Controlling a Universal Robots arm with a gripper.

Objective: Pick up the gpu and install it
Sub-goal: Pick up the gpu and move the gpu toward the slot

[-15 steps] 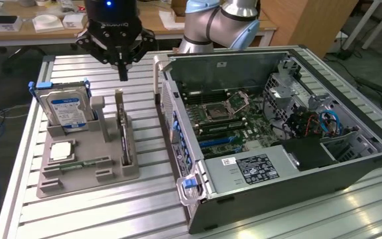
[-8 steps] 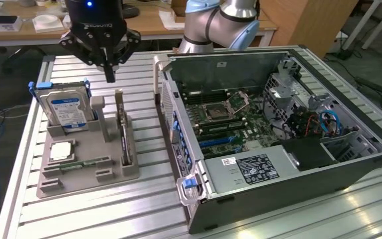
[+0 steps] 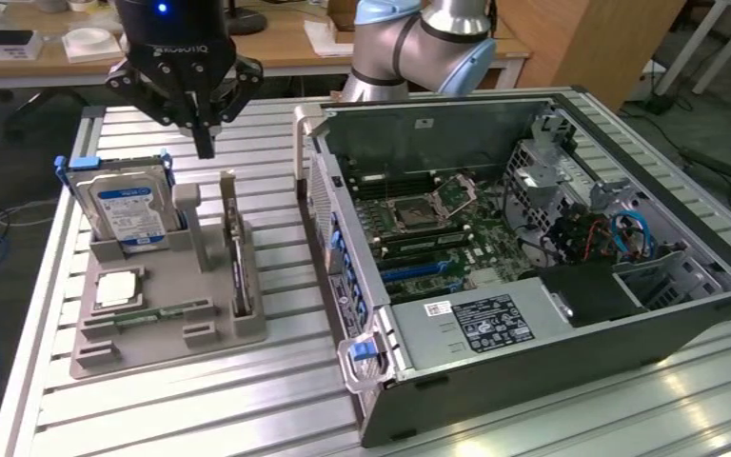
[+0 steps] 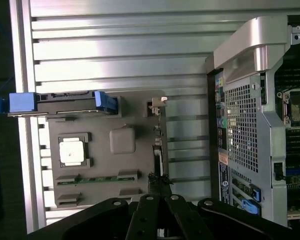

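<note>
While the gpu [image 3: 231, 249] stands on its long edge in a slot of the grey holder [image 3: 149, 328], untouched, the gripper [image 3: 205, 143] hangs in the air at twelve o'clock of it in the exterior view, fingers pressed together with nothing between them. Item, hard drive [image 3: 128, 211]: upright in the same holder, blue label outward, ten o'clock of the gpu. Item, processor chip [image 3: 118, 286]: flat, eight o'clock. Item, memory stick [image 3: 163, 312]: flat, seven o'clock. Item, computer case [image 3: 531, 352]: open, motherboard [image 3: 429, 219] exposed, three o'clock, on the slatted metal table [image 3: 213, 400]. Wrist view: gpu [image 4: 159, 150] seen edge-on, near the closed fingertips.
</note>
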